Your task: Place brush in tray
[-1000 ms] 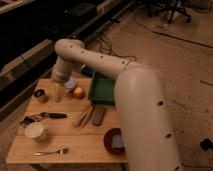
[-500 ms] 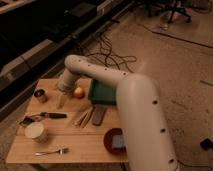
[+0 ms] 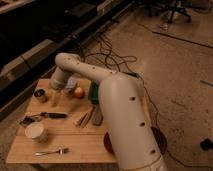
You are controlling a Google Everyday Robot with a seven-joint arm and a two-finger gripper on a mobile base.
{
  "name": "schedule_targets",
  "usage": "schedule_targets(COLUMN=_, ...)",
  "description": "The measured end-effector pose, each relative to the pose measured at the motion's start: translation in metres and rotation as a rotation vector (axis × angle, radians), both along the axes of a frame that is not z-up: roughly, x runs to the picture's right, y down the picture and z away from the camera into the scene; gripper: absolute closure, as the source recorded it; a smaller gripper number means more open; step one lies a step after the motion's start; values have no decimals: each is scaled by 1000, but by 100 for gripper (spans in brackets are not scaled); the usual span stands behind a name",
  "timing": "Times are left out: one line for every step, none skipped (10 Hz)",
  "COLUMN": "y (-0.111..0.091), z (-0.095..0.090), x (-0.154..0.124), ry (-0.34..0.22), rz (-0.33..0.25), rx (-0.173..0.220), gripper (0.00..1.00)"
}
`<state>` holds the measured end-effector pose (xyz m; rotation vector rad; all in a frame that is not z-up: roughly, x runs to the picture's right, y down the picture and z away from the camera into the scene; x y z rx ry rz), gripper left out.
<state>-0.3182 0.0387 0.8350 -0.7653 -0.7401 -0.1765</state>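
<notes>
1. Camera view: the gripper (image 3: 54, 96) hangs over the wooden surface (image 3: 80, 142), fingers apart and empty.
2. The black-handled, grey-headed brush (image 3: 50, 115) lies on the surface at 6 o'clock from the gripper.
3. The green rectangular plastic tray (image 3: 93, 93) sits at 3 o'clock, partly behind the white arm (image 3: 120, 110).

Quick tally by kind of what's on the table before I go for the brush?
Brush: 1
Green tray: 1
Fork: 1
White cup: 1
Dark cup: 1
Fruit: 1
Dark bar: 1
Stick bunch: 1
Red bowl, half hidden: 1
Clear glass: 1
Grey carton: 1
Total: 11
The gripper, open, hangs between dark cup and fruit.
</notes>
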Motion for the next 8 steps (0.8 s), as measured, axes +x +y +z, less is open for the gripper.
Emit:
schedule_targets(y=6, z=-1, x=-5, ry=-14, rz=-14, rx=-7, gripper=20)
schedule_targets(y=15, z=-7, x=-15, ry=-32, rz=-32, rx=-9, gripper=20)
schedule_targets(y=21, z=-12, x=-23, ry=-46, rz=-44, rx=-8, gripper=20)
schedule_targets(y=27, z=-19, x=-31, ry=-61, rz=-62, rx=-7, gripper=20)
schedule_targets(y=32, z=-24, x=-38, ry=-72, rz=-82, rx=-6, gripper=20)
schedule_targets(y=39, z=-28, x=-46, ry=-79, rz=-106, rx=-8, gripper=20)
schedule_targets(y=48, z=-29, x=-54, ry=-83, rz=-129, rx=-14, gripper=20)
schedule_targets(y=55, z=-25, x=-55, ry=-79, rz=-145, rx=-20, gripper=20)
